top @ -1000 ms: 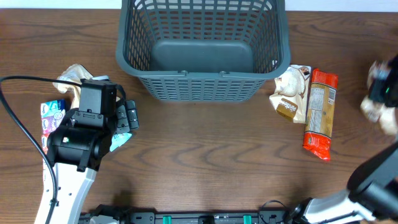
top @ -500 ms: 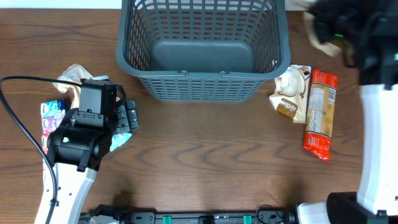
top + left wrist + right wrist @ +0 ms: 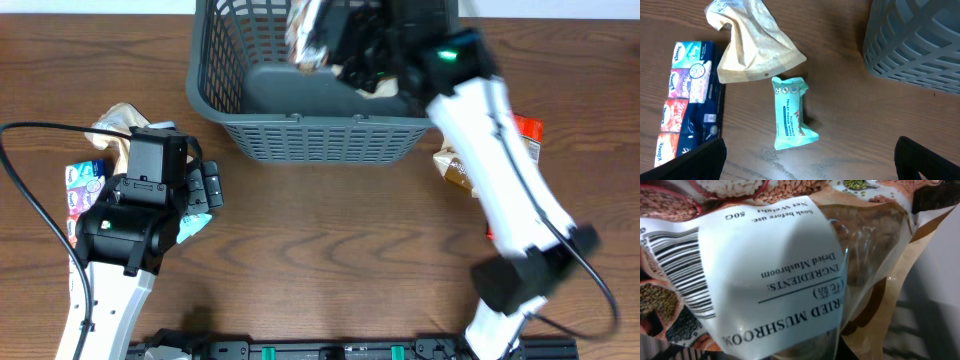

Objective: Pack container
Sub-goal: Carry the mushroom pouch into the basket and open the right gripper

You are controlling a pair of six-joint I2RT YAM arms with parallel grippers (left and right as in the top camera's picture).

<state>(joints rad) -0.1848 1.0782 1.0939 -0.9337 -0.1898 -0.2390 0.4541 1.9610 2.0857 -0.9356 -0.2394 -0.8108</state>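
1 container [image 3: 325, 137], 1 mushroom packet [image 3: 765, 280]

Teal packet [image 3: 791, 113] lies beside tan pouch [image 3: 751, 45], between tissue packs [image 3: 687, 115] and container [image 3: 920, 40].

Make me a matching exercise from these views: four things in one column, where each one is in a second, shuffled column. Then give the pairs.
Things
1. dried mushroom bag
2. mint-green wipes packet
3. tissue multipack
4. container

Places
A. stands at the middle of the table's far edge
B. flat on the wood, right by the tan pouch's bottom edge
C. up in the air over the basket, not resting on the table
D. flat at the left edge of the left wrist view

Pairs: 1-C, 2-B, 3-D, 4-A
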